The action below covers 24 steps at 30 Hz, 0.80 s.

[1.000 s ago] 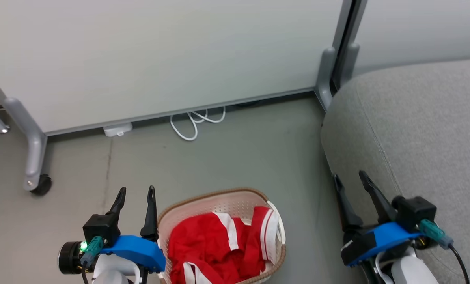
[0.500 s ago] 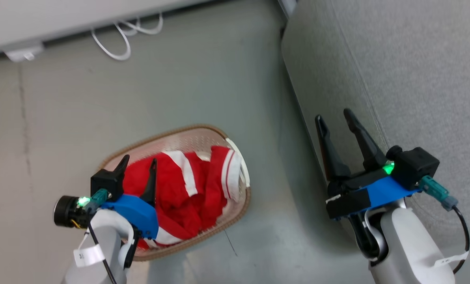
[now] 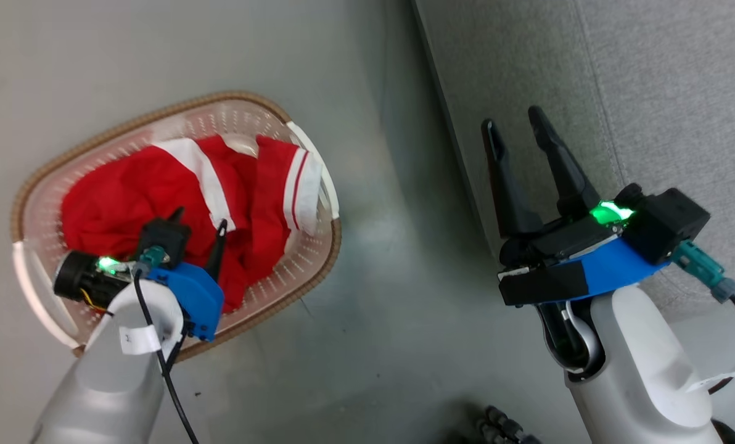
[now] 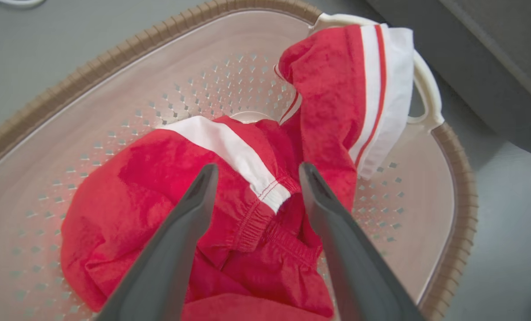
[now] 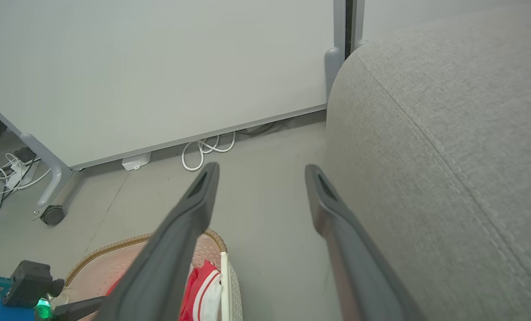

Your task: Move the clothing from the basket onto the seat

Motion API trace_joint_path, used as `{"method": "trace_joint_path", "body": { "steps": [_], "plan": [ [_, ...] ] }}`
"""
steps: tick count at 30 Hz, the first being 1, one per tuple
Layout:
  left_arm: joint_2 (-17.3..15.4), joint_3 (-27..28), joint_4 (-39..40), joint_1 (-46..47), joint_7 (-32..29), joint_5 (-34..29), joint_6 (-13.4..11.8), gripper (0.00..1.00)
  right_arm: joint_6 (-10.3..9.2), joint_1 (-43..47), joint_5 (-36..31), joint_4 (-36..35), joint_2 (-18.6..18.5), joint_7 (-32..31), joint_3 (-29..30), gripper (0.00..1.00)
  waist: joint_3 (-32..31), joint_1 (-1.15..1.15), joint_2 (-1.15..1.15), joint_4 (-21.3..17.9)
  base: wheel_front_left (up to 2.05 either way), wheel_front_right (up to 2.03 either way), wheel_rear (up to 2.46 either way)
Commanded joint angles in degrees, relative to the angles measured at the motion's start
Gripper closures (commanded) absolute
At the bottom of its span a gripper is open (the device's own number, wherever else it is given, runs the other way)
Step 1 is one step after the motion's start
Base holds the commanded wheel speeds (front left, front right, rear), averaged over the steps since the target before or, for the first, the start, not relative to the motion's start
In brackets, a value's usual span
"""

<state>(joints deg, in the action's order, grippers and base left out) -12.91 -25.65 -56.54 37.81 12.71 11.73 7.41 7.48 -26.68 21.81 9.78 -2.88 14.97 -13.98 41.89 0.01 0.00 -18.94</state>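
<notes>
The left end effector [image 3: 199, 217] has moved over the basket [image 3: 219, 97], fingers apart above the clothing [image 3: 108, 191], so a grasp looks next; the right end effector [image 3: 512, 120] is likewise spread.

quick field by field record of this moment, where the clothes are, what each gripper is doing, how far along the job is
clothing: red with white stripes, bunched in the basket, one white-trimmed end draped against its rim
basket: on the floor beside the seat
seat: no clothing on the part in view
left gripper: open, fingers pointing down at the clothing, either side of a white stripe; contact unclear
right gripper: open, empty, by the seat's edge
progress: no garment out of the basket yet
</notes>
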Motion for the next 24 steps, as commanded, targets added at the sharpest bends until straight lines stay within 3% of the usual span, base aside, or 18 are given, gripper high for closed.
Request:
{"method": "trace_joint_path", "body": {
  "steps": [1,13,24],
  "plan": [
    [-0.57,-0.63,-0.19,1.39,0.14,0.16,0.07,0.00,0.03,-0.97,0.50,-0.53,0.00,0.27,-0.11,0.00,4.06,-0.01,0.00,-2.10,0.00,0.00,0.00],
    [-5.03,-8.26,-5.10,7.58,-1.73,0.64,0.04,0.00,0.03,-2.43,3.54,-3.50,-0.01,0.31,-1.98,0.00,10.04,-0.01,0.00,-3.72,0.00,0.00,0.00],
    [-5.56,-9.13,-10.01,11.56,-3.44,-0.58,-5.62,0.00,0.03,-1.65,4.49,-4.20,-0.01,0.32,-2.62,0.00,11.63,-0.01,0.00,-4.45,0.00,0.00,0.00]
  ]
}}
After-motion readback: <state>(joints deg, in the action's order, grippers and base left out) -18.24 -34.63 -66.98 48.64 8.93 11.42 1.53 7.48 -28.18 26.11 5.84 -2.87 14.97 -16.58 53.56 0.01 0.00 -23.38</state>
